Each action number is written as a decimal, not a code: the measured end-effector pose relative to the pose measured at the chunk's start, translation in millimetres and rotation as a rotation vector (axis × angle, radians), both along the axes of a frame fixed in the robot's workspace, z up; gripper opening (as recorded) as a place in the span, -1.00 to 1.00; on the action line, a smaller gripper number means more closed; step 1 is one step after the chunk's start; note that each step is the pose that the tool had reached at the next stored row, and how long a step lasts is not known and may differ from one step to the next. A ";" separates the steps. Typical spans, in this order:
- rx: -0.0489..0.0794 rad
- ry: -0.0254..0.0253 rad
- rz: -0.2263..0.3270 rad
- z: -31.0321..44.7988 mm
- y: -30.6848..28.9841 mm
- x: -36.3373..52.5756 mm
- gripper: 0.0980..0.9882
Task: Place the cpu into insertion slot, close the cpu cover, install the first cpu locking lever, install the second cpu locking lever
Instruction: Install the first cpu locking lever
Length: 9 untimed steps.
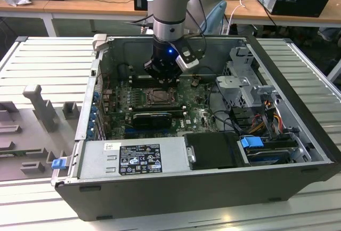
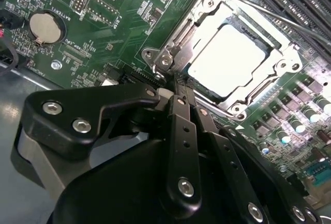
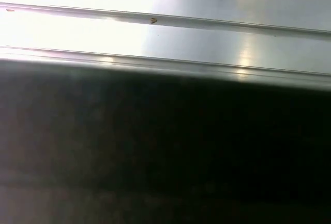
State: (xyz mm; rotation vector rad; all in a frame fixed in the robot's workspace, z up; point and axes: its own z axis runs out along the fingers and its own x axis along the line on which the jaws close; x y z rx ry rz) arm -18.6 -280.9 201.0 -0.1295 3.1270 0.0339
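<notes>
The cpu (image 2: 232, 58) lies flat in the socket, its pale silver top showing through the window of the cpu cover (image 2: 283, 61). The cover lies down over the cpu. In the exterior view the socket (image 1: 159, 97) sits on the green motherboard inside the open computer case, and my gripper (image 1: 162, 80) hangs just above its far edge. In the second wrist view my gripper (image 2: 178, 85) is shut, its black fingertips together and right at the socket's corner, by a lever hook (image 2: 165, 61). A thin metal lever rod (image 2: 289, 19) runs along another side of the socket.
The case walls (image 1: 298, 87) enclose the board. A power supply (image 1: 133, 159) fills the near side and a drive cage (image 1: 248, 81) with cables stands at the exterior view's right. A coin battery (image 2: 45, 27) sits on the board. A ribbed metal surface (image 3: 165, 32) shows in the first wrist view.
</notes>
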 end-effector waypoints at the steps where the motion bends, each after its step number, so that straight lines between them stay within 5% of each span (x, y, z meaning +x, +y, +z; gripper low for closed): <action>1: 0.004 -0.0002 0.000 -0.1 0.0 0.1 -0.98; 9: 0.010 0.0000 0.000 5.6 0.1 0.1 -0.98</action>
